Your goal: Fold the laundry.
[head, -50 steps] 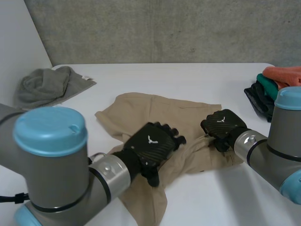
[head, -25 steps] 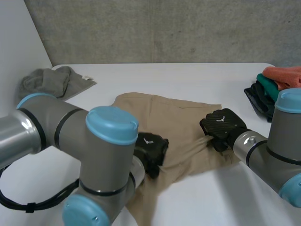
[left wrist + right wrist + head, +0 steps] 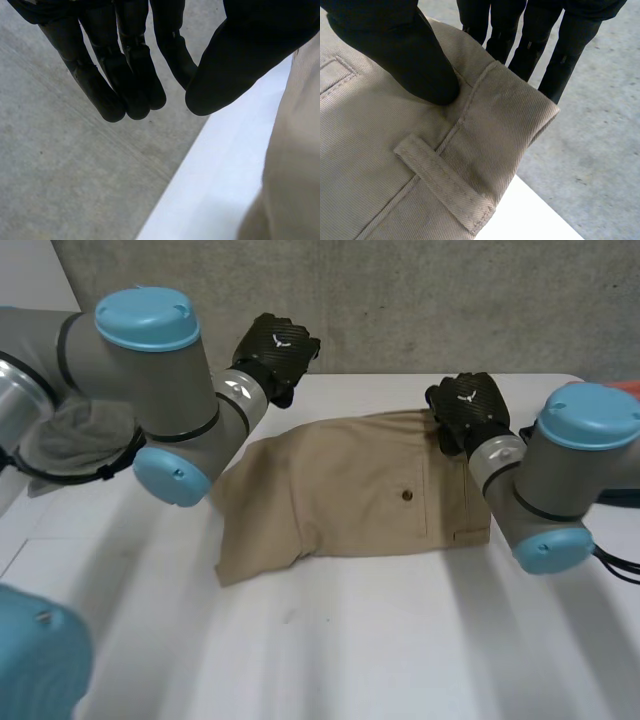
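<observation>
Pinching shorts (image 3: 350,495), mid-table, by the far right waistband (image 3: 485,115) corner with right hand (image 3: 468,405), thumb against fingers. Hovering left hand (image 3: 278,345) at far left, fingers closed, gripping nothing. Appearing folded once, leg over leg; probably needing a cross fold.

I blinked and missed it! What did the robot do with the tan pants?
Both hands moved to the far side, the right one dragging the pants flat. The left hand is closed and holds nothing; the right hand still pinches the waistband. The grey cloth stayed put.
</observation>
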Motion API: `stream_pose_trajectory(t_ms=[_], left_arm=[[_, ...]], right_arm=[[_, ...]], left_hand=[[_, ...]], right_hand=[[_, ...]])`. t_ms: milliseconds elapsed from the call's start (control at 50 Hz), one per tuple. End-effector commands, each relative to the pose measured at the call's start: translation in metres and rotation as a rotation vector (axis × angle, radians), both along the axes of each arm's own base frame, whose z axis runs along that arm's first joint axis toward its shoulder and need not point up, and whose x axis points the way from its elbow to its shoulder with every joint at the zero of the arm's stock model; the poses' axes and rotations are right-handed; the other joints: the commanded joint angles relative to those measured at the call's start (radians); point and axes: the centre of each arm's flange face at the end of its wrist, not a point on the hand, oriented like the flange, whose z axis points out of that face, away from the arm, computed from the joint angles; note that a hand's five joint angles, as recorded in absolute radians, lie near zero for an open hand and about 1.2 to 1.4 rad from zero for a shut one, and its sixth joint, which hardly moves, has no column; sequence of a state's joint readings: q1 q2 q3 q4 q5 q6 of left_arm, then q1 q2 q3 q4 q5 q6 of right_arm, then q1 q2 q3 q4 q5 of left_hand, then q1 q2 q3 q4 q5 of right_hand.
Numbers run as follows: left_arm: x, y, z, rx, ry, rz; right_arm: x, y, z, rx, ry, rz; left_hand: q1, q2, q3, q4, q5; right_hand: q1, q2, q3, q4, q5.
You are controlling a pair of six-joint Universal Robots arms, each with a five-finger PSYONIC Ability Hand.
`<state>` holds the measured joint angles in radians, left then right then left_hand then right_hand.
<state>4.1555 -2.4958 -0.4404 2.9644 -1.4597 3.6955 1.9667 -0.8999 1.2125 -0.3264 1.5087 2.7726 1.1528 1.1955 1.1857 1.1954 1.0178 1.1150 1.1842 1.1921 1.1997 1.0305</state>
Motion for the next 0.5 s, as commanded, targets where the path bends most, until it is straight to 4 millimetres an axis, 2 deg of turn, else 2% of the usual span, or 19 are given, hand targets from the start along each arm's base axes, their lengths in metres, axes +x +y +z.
stream_pose_trajectory(t_ms=[20, 120, 180, 200, 220, 260, 280, 380, 500], left_arm=[[-0.016, -0.025, -0.022, -0.111, 0.004, -0.038], [-0.022, -0.037, -0.054, -0.143, -0.016, -0.031], [-0.020, -0.035, -0.060, -0.111, -0.031, 0.006], [-0.018, -0.035, -0.060, -0.096, -0.038, 0.022], [-0.013, -0.032, -0.059, -0.059, -0.050, 0.045], [-0.004, -0.024, -0.054, 0.018, -0.069, 0.071], [0.002, -0.017, -0.052, 0.073, -0.072, 0.080], [0.015, -0.008, -0.043, 0.181, -0.042, 0.070], [0.027, -0.013, -0.055, 0.282, -0.072, 0.037]], right_arm=[[0.016, -0.032, -0.023, -0.034, -0.033, -0.040], [0.024, -0.053, -0.044, -0.054, 0.005, -0.077], [0.023, -0.053, -0.051, -0.028, 0.044, -0.083], [0.023, -0.052, -0.052, -0.020, 0.052, -0.078], [0.022, -0.049, -0.052, -0.009, 0.065, -0.067], [0.022, -0.044, -0.050, -0.005, 0.065, -0.035], [0.022, -0.042, -0.047, -0.006, 0.065, -0.023], [0.021, -0.029, -0.038, -0.008, 0.057, 0.043], [0.023, -0.020, -0.035, 0.005, 0.056, 0.073]], left_hand=[[0.244, 0.201, 0.211, 0.201, 0.204], [0.244, 0.201, 0.211, 0.201, 0.204], [0.244, 0.201, 0.211, 0.201, 0.204], [0.139, 0.096, 0.106, 0.097, 0.100], [-0.286, -0.329, -0.319, -0.329, -0.326], [-0.833, -0.876, -0.866, -0.876, -0.873], [-0.978, -1.021, -1.011, -1.021, -1.018], [-0.966, -1.009, -0.999, -1.008, -1.005], [-0.951, -0.994, -0.984, -0.994, -0.991]], right_hand=[[0.281, 0.212, 0.204, 0.197, 0.191], [0.281, 0.212, 0.204, 0.197, 0.191], [0.281, 0.212, 0.204, 0.197, 0.191], [0.281, 0.212, 0.204, 0.197, 0.191], [0.281, 0.212, 0.204, 0.197, 0.191], [0.281, 0.212, 0.204, 0.197, 0.191], [0.281, 0.212, 0.204, 0.197, 0.191], [0.281, 0.212, 0.204, 0.197, 0.191], [0.281, 0.212, 0.204, 0.197, 0.191]])
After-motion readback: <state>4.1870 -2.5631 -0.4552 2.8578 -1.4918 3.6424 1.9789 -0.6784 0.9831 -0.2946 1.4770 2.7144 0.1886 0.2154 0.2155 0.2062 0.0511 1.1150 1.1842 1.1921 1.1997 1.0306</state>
